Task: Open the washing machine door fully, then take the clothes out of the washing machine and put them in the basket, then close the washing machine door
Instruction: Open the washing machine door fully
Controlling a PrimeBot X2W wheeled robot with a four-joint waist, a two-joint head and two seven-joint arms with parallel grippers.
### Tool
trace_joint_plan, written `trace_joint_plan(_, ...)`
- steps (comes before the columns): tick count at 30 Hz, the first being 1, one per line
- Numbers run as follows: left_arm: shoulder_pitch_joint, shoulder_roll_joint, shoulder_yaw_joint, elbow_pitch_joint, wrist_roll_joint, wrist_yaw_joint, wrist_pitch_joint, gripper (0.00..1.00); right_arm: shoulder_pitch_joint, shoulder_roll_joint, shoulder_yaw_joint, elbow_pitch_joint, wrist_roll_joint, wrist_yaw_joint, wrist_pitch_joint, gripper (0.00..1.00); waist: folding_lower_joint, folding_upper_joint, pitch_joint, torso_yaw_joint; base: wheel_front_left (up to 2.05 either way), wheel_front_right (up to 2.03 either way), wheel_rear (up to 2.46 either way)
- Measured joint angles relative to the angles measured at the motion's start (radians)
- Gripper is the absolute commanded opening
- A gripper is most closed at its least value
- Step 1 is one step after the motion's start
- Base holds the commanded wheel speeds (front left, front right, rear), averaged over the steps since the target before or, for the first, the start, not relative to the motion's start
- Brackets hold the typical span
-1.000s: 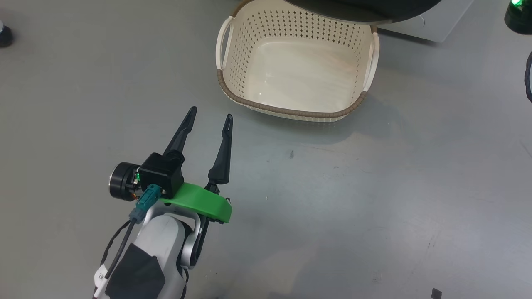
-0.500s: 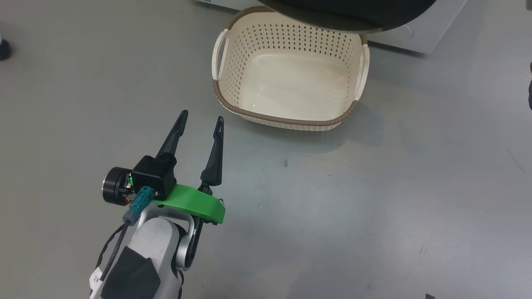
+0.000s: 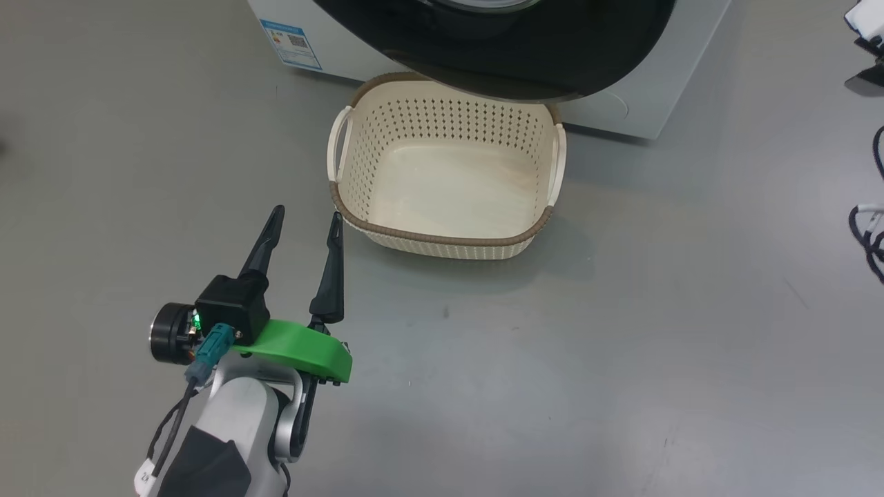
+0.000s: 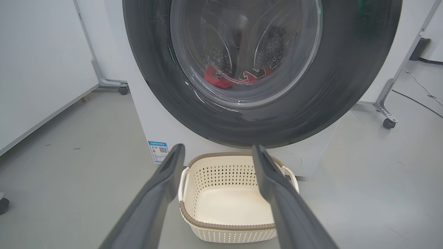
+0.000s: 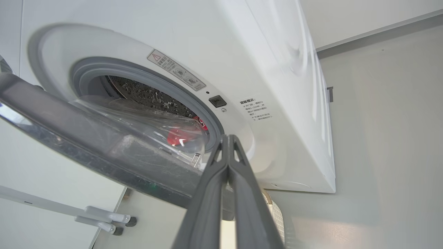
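Grey floor [image 3: 656,331] held an empty basket [image 3: 442,240] under the ajar washing machine door [image 3: 552,48].
Left gripper [image 3: 306,214] hung spread, empty; right gripper [image 5: 228,139] was shut beside the door.

The left gripper [image 3: 306,212] has two long dark fingers [image 3: 330,276] that taper to slim tips, each tip with a small slot. At their root sits a bright green plastic bracket [image 3: 304,351] beside a black boxy housing [image 3: 231,307] with a tiny green light and a round black drum [image 3: 166,335]. A teal connector [image 3: 210,348] feeds a black cable [image 3: 173,421] along the pale forearm [image 3: 238,414] — glossy white, with a black patch [image 3: 200,469] and a small white tag [image 3: 146,476]. The right gripper [image 5: 228,138] shows matte grey fingers [image 5: 207,200] with triangular cut-outs near the tips.
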Motion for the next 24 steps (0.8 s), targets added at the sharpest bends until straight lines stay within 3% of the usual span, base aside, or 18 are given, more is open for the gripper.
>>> trace_joint_plan(5,0.024,0.001,0.041,0.009,0.002,0.0,0.0,1.0,0.109,0.027,0.044,-0.1,0.001,-0.001,-0.105,0.0,0.0,0.0,-0.047,-0.025,0.0,0.0,0.0)
trace_joint_plan(12,0.056,0.002,0.087,0.014,0.041,0.0,0.0,1.0,0.256,0.008,0.147,-0.21,-0.113,-0.001,-0.263,0.0,0.0,0.0001,-0.093,-0.079,0.0,0.0,0.0)
trace_joint_plan(18,0.065,0.003,0.112,0.012,0.053,0.0,0.0,1.0,0.371,0.011,0.141,-0.224,-0.161,-0.001,-0.394,0.0,0.0,0.0001,-0.118,-0.126,0.0,0.0,0.0)
trace_joint_plan(19,0.068,0.003,0.117,0.011,0.054,0.0,0.0,1.0,0.391,0.021,0.122,-0.221,-0.153,-0.001,-0.414,0.46,0.0,0.0,-0.121,-0.133,0.0,0.0,0.0)
trace_joint_plan(20,0.072,0.003,0.122,0.008,0.055,0.0,0.0,1.0,0.412,0.026,0.112,-0.22,-0.157,-0.001,-0.443,1.0,0.0,0.0001,-0.125,-0.14,0.0,0.0,0.0)
trace_joint_plan(24,0.083,0.003,0.129,0.002,0.056,0.0,0.0,1.0,0.476,0.024,0.108,-0.221,-0.187,-0.002,-0.516,1.0,0.0,0.0,-0.136,-0.163,0.0,0.0,0.0)
